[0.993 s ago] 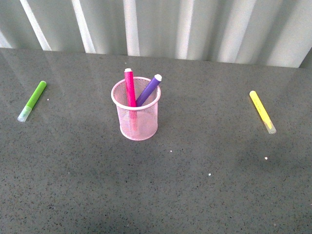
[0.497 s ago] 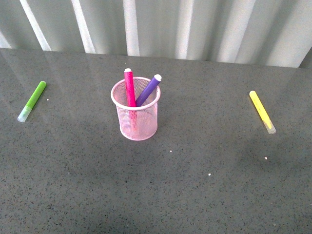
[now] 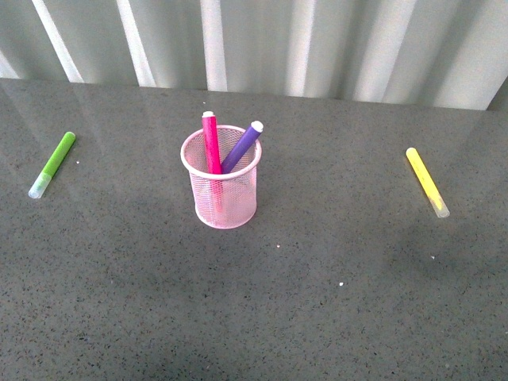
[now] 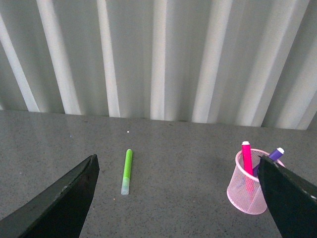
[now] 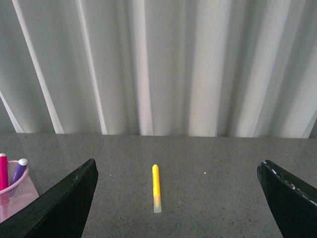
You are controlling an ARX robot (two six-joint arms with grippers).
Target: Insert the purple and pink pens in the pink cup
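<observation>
Front view showed the pink pen and purple pen standing in the pink cup. The left gripper and right gripper were spread wide, holding nothing.

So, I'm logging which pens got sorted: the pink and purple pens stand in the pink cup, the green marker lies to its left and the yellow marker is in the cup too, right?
Not quite. The yellow marker is not in the pink cup; the front view shows it lying on the table to the cup's right. The rest holds: the pink pen and purple pen stand in the cup, and the green marker lies to its left.
</observation>
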